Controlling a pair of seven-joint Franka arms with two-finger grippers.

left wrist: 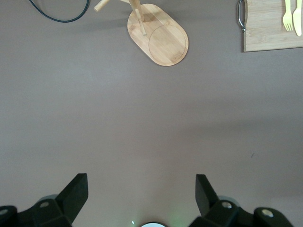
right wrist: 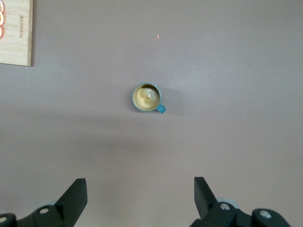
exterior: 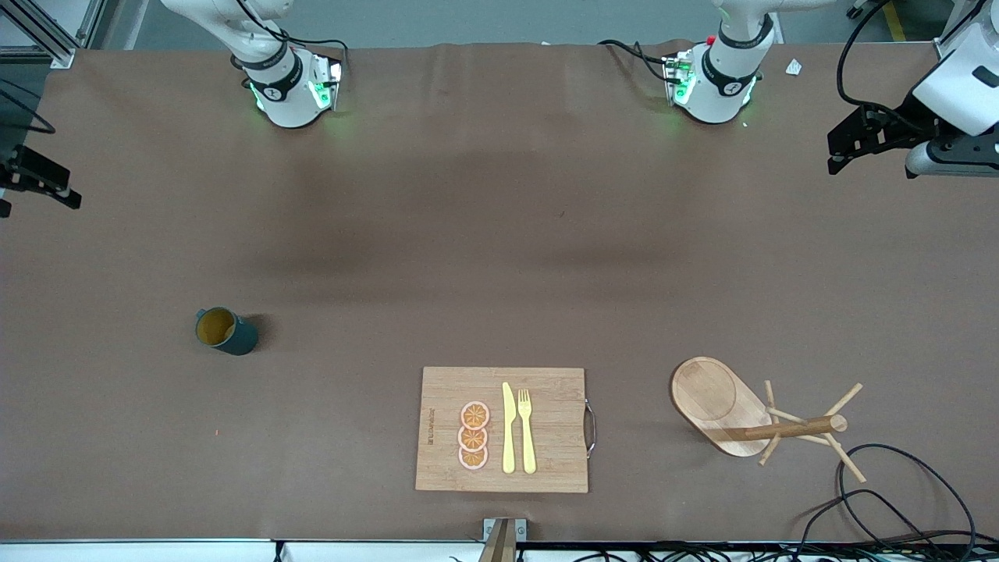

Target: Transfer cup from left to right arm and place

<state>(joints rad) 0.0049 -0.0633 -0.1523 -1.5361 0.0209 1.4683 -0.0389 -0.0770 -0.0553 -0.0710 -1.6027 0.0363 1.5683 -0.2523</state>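
The cup [exterior: 225, 331] is a dark teal mug with a yellow-brown inside. It stands upright on the brown table toward the right arm's end, and also shows in the right wrist view [right wrist: 147, 98] with its handle to one side. My right gripper [right wrist: 140, 189] is open and empty, high over bare table short of the cup. My left gripper [left wrist: 142, 189] is open and empty, high over bare table toward the left arm's end. In the front view only parts of the two hands show, the left one [exterior: 874, 140] and the right one [exterior: 35, 179], at the picture's edges.
A wooden cutting board [exterior: 546, 468] with orange slices [exterior: 474, 435], a yellow knife [exterior: 508, 428] and a fork [exterior: 527, 429] lies near the front edge. A wooden mug tree [exterior: 796, 428] on an oval base [exterior: 706, 394] stands toward the left arm's end. Black cables [exterior: 897, 499] lie beside it.
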